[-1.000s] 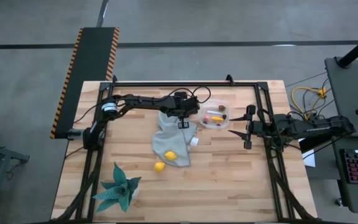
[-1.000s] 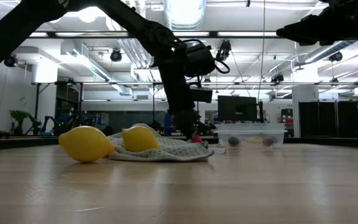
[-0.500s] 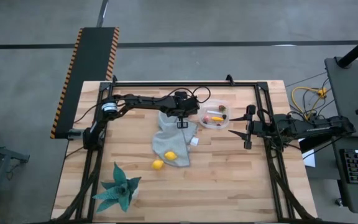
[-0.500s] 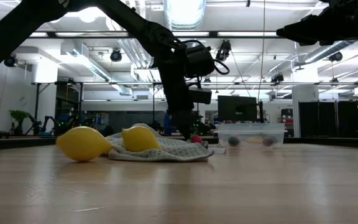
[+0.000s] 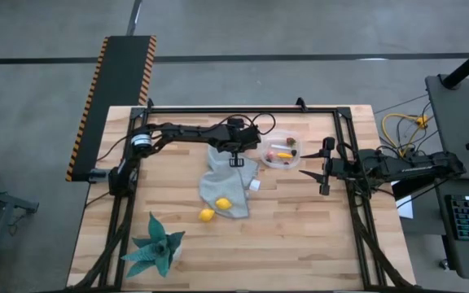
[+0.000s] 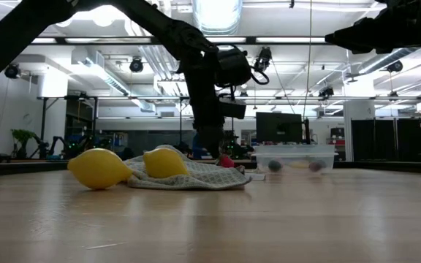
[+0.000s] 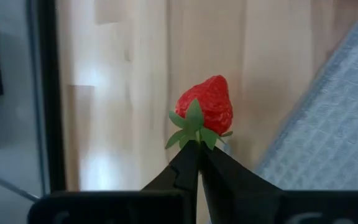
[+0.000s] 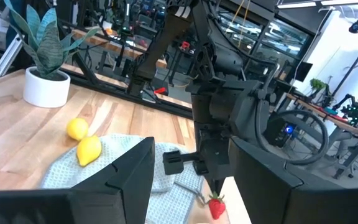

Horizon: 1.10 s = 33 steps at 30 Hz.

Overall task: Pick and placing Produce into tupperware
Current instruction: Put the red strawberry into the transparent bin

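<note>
the left gripper [image 7: 199,149] at frame centre pinches a small red toy strawberry [image 7: 208,104] by its green leaves. it looks light and rigid, but that thin grip may slip. the right gripper [image 5: 326,167], centre right, waits with fingers wide.

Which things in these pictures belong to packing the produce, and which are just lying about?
Belong to the job:
- red toy strawberry, pinched by its leaves in the left gripper
- two yellow toy lemons
- clear rounded plastic tupperware, small pieces already inside

Lying about:
- grey-blue cloth
- teal spiky plant in a white pot
- small white tag
</note>
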### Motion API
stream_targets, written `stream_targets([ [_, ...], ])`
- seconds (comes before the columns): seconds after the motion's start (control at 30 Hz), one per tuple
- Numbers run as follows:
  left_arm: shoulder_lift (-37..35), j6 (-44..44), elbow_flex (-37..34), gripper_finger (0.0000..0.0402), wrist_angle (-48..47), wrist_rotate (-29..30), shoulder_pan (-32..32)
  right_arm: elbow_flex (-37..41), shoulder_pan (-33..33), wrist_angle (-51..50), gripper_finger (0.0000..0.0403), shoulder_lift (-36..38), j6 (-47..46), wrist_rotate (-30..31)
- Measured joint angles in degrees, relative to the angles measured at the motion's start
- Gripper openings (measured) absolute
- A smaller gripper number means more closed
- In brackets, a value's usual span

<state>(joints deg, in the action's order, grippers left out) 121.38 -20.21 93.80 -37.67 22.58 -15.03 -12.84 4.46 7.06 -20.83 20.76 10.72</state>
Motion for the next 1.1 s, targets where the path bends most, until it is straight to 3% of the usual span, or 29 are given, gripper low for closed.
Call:
stream_targets([
  [0.33,-4.3,-2.3,1.3,0.0,0.2,0.4,1.2,0.0,0.0,0.0,0.0199,0.0,0.2,0.0],
  [0.63,-3.8,-7.6,5.2,0.0,6.9,-0.5,2.5,0.0,0.0,0.0,0.0199,0.0,0.3,0.0],
  [1.1,-1.9,-11.6,5.4,0.0,17.8,-5.4,2.5,0.0,0.0,0.2,0.0199,0.0,0.2,0.0],
])
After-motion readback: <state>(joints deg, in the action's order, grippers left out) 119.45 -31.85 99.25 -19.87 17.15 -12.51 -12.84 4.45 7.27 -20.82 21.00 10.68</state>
